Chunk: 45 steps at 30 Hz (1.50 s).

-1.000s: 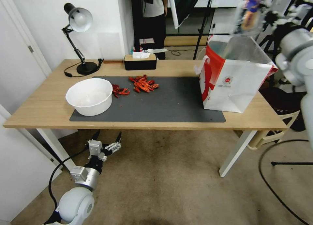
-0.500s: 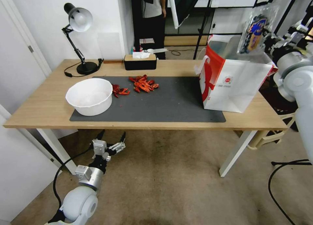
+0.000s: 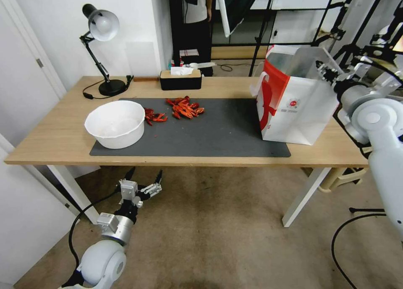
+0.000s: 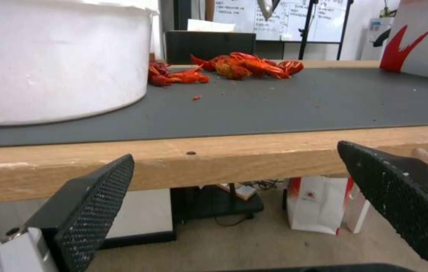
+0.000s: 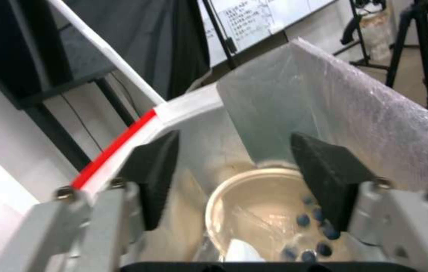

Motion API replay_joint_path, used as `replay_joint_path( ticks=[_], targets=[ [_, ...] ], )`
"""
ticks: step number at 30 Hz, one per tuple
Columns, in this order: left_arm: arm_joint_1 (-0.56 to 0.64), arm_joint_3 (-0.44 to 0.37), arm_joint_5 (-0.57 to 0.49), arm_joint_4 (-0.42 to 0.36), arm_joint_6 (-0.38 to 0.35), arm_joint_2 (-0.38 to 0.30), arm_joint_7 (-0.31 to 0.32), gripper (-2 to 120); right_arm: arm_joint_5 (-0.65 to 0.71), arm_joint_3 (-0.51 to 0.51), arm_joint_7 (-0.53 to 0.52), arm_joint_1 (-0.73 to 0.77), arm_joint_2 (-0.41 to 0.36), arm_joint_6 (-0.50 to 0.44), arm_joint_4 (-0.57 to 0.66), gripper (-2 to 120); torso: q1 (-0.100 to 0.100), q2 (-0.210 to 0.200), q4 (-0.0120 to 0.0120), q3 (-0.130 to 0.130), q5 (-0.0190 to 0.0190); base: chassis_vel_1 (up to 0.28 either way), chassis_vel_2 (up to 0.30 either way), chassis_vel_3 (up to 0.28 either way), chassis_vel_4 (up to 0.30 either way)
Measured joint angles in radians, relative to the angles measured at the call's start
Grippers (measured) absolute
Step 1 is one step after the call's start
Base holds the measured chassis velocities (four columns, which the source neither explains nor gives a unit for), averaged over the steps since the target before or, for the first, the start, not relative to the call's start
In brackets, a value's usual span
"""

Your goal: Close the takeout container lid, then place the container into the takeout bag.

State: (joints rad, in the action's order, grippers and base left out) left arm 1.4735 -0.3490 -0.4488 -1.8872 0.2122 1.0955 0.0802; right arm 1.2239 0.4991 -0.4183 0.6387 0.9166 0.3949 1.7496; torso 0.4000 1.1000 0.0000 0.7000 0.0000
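The takeout bag stands open at the right end of the table, white with red sides. My right gripper hovers at the bag's far right rim. In the right wrist view this gripper is open and looks down into the bag. The takeout container lies on the bag's bottom, apart from the fingers, with dark blueberries showing through clear plastic. A white patch of the lid shows beside the berries. My left gripper hangs open below the table's front edge.
On the grey mat sit a white bowl and piles of red crayfish. A black tissue box and a desk lamp stand at the back. Tripods and cables crowd the right side.
My right arm has come down from high above the bag to its rim. The container has left the gripper and now lies inside the bag. The left arm has barely moved.
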Motion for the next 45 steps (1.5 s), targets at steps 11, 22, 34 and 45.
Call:
replay_joint_path(
  ticks=[11,22,34,45],
  targets=[
    [-0.003,-0.002,-0.006,-0.002,-0.002,0.001,0.0,100,-0.037,-0.011,0.067,0.0,-0.021,-0.041,0.045,97,0.0,0.0,-0.0002,0.0,0.0,0.0,0.0,0.0,0.0],
    [0.005,-0.028,-0.025,0.007,0.024,0.016,-0.028,100,-0.279,-0.052,0.332,0.237,-0.074,-0.195,0.315,100,0.0,0.0,-0.0001,0.0,0.0,0.0,0.0,0.0,0.0],
    [0.026,-0.047,-0.001,0.01,0.045,0.02,-0.023,100,-0.582,0.109,0.446,0.791,0.091,-0.395,0.41,100,0.0,0.0,-0.0003,0.0,0.0,0.0,0.0,0.0,0.0],
    [0.045,-0.048,0.022,0.009,0.067,0.028,-0.021,100,-0.738,0.095,0.471,0.979,0.255,-0.581,0.355,100,0.0,0.0,0.0,0.0,-0.0005,0.0,0.0,0.0,0.0]
  ],
)
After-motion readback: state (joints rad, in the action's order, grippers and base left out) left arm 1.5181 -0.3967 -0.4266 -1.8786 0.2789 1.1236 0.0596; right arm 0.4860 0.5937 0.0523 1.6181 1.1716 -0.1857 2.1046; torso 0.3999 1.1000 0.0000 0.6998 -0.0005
